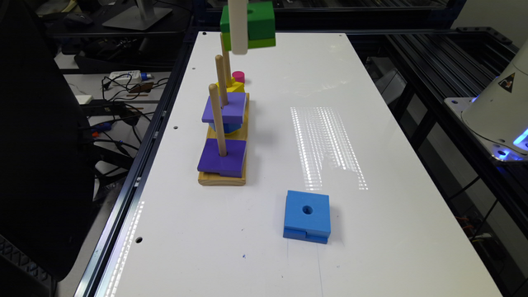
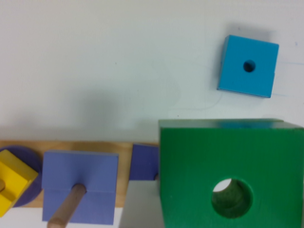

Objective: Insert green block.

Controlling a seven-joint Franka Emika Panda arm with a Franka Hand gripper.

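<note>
1. The green block (image 1: 252, 20) hung high above the far end of the white table (image 1: 371, 136), at the top edge of the exterior view, lifted clear of everything below it.
2. The gripper (image 1: 238, 29) showed there as a white part crossing the block's near face, on the side toward the exterior view's left; the block sat right against it, its thinner lime layer underneath.
3. Being held aloft this way, the block appeared grasped, but whether the fingers were clenched on it could not be told from either view.
4. In the wrist view the green block (image 2: 232, 175) lay close under the camera, its round centre hole open and the pale table visible through it.
5. The wooden base (image 1: 222, 178) with three upright pegs stood below and nearer the exterior camera than the block; the farthest peg (image 1: 225, 62) rose toward the block's underside, its tip visible beside the gripper.
6. A purple block (image 1: 222, 159) sat on the nearest peg, another purple block (image 1: 225, 108) on the middle peg above a blue piece, and a yellow block (image 1: 233, 86) at the foot of the farthest peg.
7. A small pink cylinder (image 1: 238, 76) stood on the table just beyond the base.
8. The blue block (image 1: 307, 216) lay flat on the table, well apart from the base, toward the exterior view's right.
</note>
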